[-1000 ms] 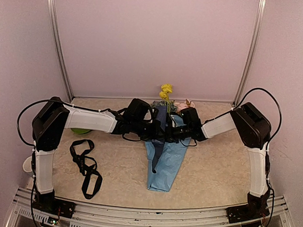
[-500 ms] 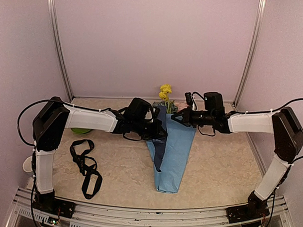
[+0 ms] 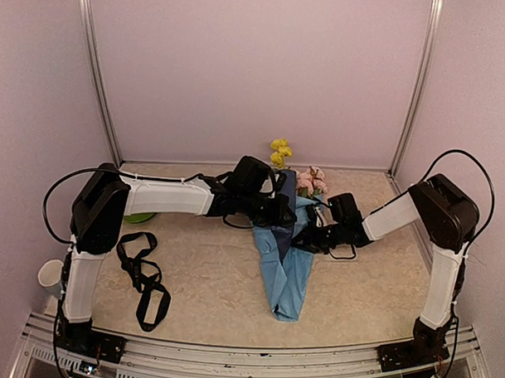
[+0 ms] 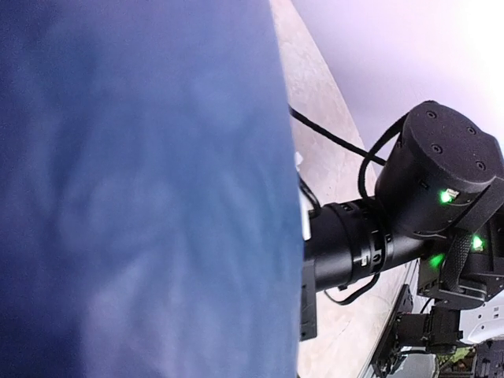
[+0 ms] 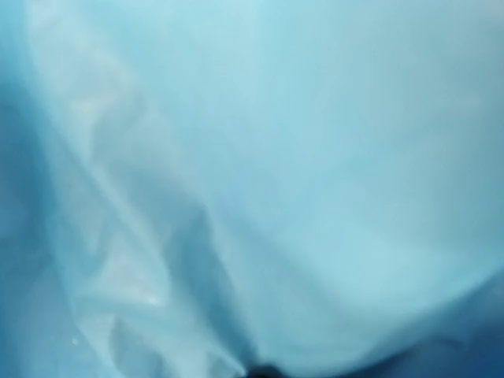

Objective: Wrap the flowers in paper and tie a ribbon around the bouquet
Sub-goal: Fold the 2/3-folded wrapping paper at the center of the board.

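The bouquet lies mid-table: the light-blue paper (image 3: 289, 281) is folded into a narrow cone around the flowers. Yellow blooms (image 3: 279, 151) and pink roses (image 3: 312, 182) stick out at its far end. My left gripper (image 3: 278, 213) is shut on the paper's upper left fold, and navy paper (image 4: 142, 189) hides its fingers in the left wrist view. From the right, my right gripper (image 3: 307, 239) is shut on the paper; light-blue paper (image 5: 315, 157) fills the right wrist view. The black ribbon (image 3: 141, 276) lies loose at the front left.
A green saucer (image 3: 136, 218) peeks out behind the left arm. A white cup (image 3: 50, 275) stands at the left edge. The right arm's wrist (image 4: 370, 244) sits close beside the left gripper. Walls close off the back and both sides.
The right gripper swung out to the right, spreading the paper, then came back down and left onto it. The cone is narrower now. The left gripper shifted slightly right.
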You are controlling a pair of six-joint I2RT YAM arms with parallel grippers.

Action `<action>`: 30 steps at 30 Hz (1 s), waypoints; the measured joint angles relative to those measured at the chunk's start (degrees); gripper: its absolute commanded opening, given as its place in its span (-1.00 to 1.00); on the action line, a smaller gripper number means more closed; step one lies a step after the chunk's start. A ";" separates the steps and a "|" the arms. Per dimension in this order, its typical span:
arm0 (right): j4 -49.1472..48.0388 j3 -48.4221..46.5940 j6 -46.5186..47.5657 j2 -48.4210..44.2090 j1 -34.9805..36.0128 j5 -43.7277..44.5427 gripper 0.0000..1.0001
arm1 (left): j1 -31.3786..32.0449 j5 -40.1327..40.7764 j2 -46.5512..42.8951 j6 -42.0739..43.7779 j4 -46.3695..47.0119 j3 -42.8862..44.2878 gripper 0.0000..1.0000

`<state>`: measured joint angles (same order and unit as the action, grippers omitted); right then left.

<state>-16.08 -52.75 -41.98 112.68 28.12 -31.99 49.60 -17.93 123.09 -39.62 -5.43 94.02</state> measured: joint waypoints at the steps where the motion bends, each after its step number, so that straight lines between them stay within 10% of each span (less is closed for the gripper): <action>1: -1.01 0.02 -0.46 0.42 0.00 -0.52 -0.95 | 0.22 -0.35 1.05 0.04 -0.24 1.27 -1.00; 16: -4.72 7.39 -5.05 -8.26 -0.42 1.55 -0.88 | 1.68 -3.54 10.58 -0.81 -1.88 5.49 -1.00; 25: 0.20 5.16 -2.14 -19.85 -0.98 8.87 0.05 | 1.73 -3.58 10.60 -0.79 -1.97 5.51 -1.00; 30: 0.46 4.46 -1.22 -19.32 -0.98 8.20 0.21 | 1.73 -3.63 10.60 -0.79 -1.92 5.51 -1.00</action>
<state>-15.62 -48.29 -43.20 93.36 27.14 -23.79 51.33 -21.56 133.69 -40.40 -7.35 99.53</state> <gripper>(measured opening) 0.581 0.007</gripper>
